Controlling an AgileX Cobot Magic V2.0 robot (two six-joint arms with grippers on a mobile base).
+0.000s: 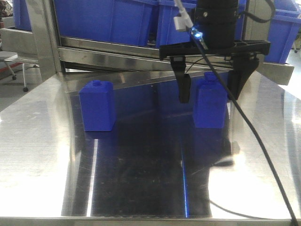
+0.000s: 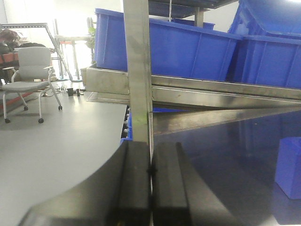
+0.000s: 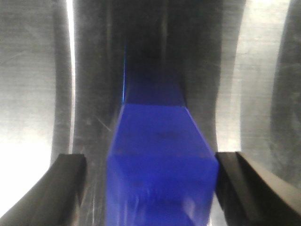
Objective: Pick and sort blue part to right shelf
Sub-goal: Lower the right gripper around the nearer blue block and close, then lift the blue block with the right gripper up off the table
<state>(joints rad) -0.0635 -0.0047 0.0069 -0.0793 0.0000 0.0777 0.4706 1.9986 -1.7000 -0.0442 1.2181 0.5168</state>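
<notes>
At centre right of the front view, one finger of the right gripper (image 1: 209, 96) stands just clear of the left edge of the blue part (image 1: 211, 109). In the right wrist view the part is blurred and runs off the lower edge. A blue block (image 2: 289, 167) is cut by the left wrist view's right edge; which block it is cannot be told.

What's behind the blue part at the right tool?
Behind the blue part stands the steel shelf, with blue bins on it. The right tool, open around the part, covers the stretch of shelf directly behind it.
</notes>
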